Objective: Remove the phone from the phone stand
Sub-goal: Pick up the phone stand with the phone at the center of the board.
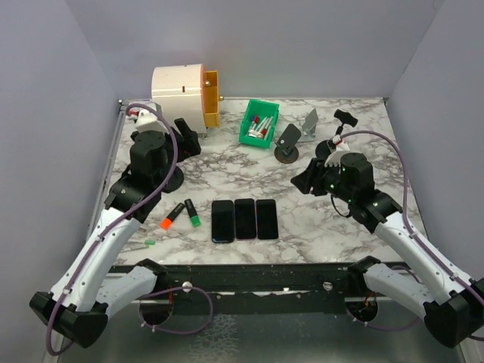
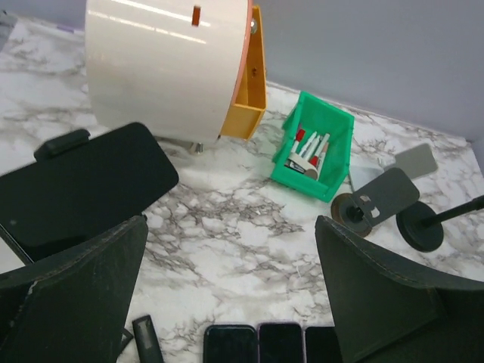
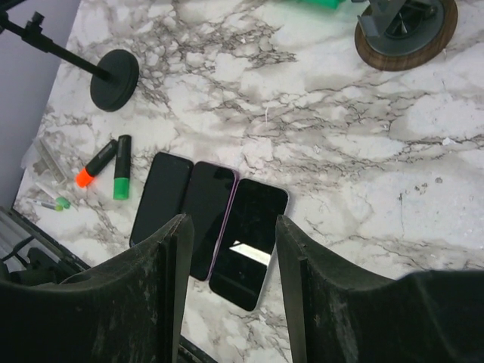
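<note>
Phone (image 2: 83, 189) clamped in the stand (image 3: 113, 69) at the left rear of the table (image 1: 249, 174), just beside the wide-open, empty left gripper (image 2: 231, 227), right gripper (image 3: 234, 223) parted and empty: risk of toppling the slender stand if tugged against the clamp (image 2: 64, 142).

place: robot lab | signs: 2 bolted arms (image 1: 102, 246), grey partition walls (image 1: 257, 45), marble-print table (image 1: 242, 162)

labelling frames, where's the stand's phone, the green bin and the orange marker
phone (image 2: 91, 185), left wrist view, middle of dark face
green bin (image 2: 340, 157), left wrist view, right wall
orange marker (image 3: 97, 162), right wrist view, dark barrel
</note>
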Controlling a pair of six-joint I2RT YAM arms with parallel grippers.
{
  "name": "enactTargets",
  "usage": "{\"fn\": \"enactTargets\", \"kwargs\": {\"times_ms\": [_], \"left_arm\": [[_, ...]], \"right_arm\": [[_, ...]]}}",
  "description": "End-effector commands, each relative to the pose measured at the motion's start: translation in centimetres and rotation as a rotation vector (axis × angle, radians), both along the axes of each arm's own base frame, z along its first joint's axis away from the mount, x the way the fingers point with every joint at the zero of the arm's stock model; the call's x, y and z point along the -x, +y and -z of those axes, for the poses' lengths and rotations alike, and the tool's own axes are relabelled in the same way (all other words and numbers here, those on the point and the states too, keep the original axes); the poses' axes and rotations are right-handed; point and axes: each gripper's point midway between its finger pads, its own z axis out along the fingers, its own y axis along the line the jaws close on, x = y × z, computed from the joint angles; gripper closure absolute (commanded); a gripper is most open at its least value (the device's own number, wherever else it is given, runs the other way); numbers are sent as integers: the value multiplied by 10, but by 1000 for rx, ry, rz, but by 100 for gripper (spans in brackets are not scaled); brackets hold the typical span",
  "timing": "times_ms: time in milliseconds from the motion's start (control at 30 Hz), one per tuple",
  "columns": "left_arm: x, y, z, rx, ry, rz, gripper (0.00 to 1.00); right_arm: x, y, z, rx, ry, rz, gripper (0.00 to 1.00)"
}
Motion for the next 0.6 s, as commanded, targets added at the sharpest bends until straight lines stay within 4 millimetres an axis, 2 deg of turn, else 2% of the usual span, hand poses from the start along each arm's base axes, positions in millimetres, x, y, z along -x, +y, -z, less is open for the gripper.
{"fn": "enactTargets", "kwargs": {"times_ms": [0,100,200,333,467,567], "left_arm": [[26,5,22,172,95,-28,7],[42,19,32,232,105,-94,8],[52,32,53,230,140,-155,8],[56,28,80,225,190,-137,10],[58,31,90,241,201,-156,10],[57,42,99,225,206,-206,10]], "right_arm": [[7,-9,13,55,22,10,47],[9,-13,14,61,11,20,47],[10,-14,13,54,-3,20,47],[11,-9,11,42,-9,-2,47],[13,-9,11,47,-7,-11,48],[15,-11,10,42,-17,-8,48]]}}
